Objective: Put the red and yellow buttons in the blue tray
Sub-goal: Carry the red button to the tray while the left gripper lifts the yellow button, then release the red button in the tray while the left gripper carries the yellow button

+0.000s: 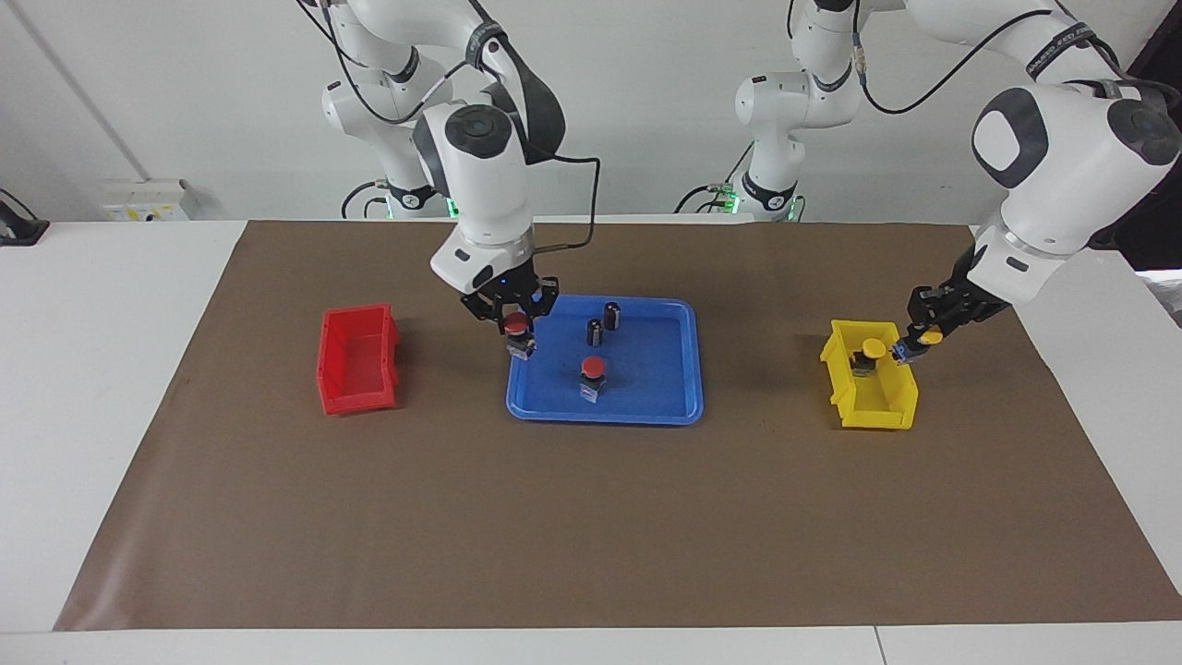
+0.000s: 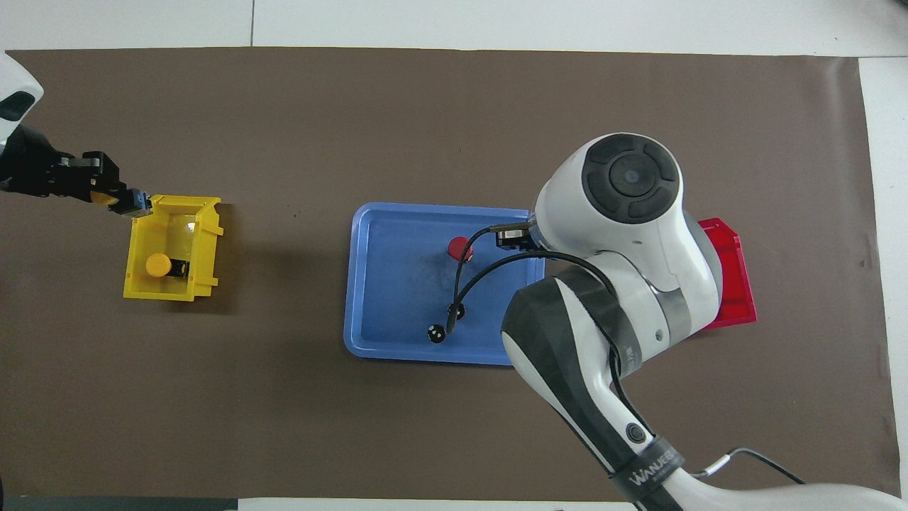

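My right gripper (image 1: 515, 314) is shut on a red button (image 1: 519, 331) and holds it high above the blue tray (image 1: 656, 374), at the rim toward the right arm's end. In the overhead view my right arm hides this gripper. A second red button (image 1: 592, 373) stands in the tray (image 2: 390, 284) and shows from above (image 2: 460, 248). My left gripper (image 1: 914, 344) is shut on a yellow button (image 1: 930, 338), tilted, over the rim of the yellow bin (image 1: 900, 406); it shows from above (image 2: 122, 201). Another yellow button (image 1: 870, 351) lies in that bin (image 2: 174, 284).
Two dark capless cylinders (image 1: 611, 315) (image 1: 595, 332) stand in the blue tray, nearer to the robots than the red button. A red bin (image 1: 355, 358) sits toward the right arm's end of the table. A brown mat (image 1: 591, 526) covers the table.
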`<state>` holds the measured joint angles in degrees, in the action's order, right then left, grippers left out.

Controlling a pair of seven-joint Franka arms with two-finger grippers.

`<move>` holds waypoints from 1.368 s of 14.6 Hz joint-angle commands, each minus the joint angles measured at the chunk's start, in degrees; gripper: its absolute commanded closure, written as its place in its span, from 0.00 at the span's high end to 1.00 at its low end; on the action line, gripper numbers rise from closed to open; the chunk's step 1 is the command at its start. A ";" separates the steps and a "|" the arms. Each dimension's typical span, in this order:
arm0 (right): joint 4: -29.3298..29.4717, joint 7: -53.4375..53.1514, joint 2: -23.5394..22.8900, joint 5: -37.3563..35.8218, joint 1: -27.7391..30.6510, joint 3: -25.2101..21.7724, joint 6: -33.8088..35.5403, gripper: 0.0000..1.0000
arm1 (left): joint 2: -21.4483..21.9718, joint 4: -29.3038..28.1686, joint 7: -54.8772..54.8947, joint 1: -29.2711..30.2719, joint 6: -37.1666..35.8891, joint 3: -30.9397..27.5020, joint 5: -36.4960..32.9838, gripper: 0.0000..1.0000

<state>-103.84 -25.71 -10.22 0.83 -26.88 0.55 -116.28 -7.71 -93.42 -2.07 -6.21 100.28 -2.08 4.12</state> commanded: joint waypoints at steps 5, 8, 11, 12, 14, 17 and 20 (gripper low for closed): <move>-3.72 -0.31 -3.76 0.40 -0.71 -0.28 -7.54 0.23 | -1.42 -5.62 -6.44 -16.79 10.62 0.85 1.68 0.02; -7.59 -0.04 -2.88 0.40 -0.54 -0.28 -10.53 0.26 | -4.05 -6.69 -10.32 -22.95 17.13 0.93 2.12 0.01; -8.48 0.13 -2.44 0.40 -0.45 -0.28 -11.16 0.62 | -7.31 -6.33 -12.86 -27.61 21.78 0.85 2.30 0.01; -8.40 0.13 -2.44 0.40 -0.36 -0.28 -11.07 0.68 | -8.71 -6.25 -13.40 -27.97 22.76 0.85 2.30 0.01; -6.74 0.22 -2.52 -0.03 0.16 -0.37 -9.75 0.82 | -11.17 -5.20 -13.49 -28.41 23.64 0.85 2.30 0.01; -4.88 2.14 1.59 -0.39 3.57 -0.90 -5.20 1.00 | -13.73 -4.84 -15.41 -29.73 25.48 0.85 2.30 0.01; -4.62 8.64 8.70 -0.30 9.11 -0.90 3.49 1.00 | -14.79 -5.19 -17.53 -30.34 25.93 0.93 2.30 0.01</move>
<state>-107.48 -20.80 -7.31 0.62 -21.49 -0.79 -117.68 -21.83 -99.30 -18.14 -35.06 125.46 -0.27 5.53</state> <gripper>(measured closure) 0.000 0.590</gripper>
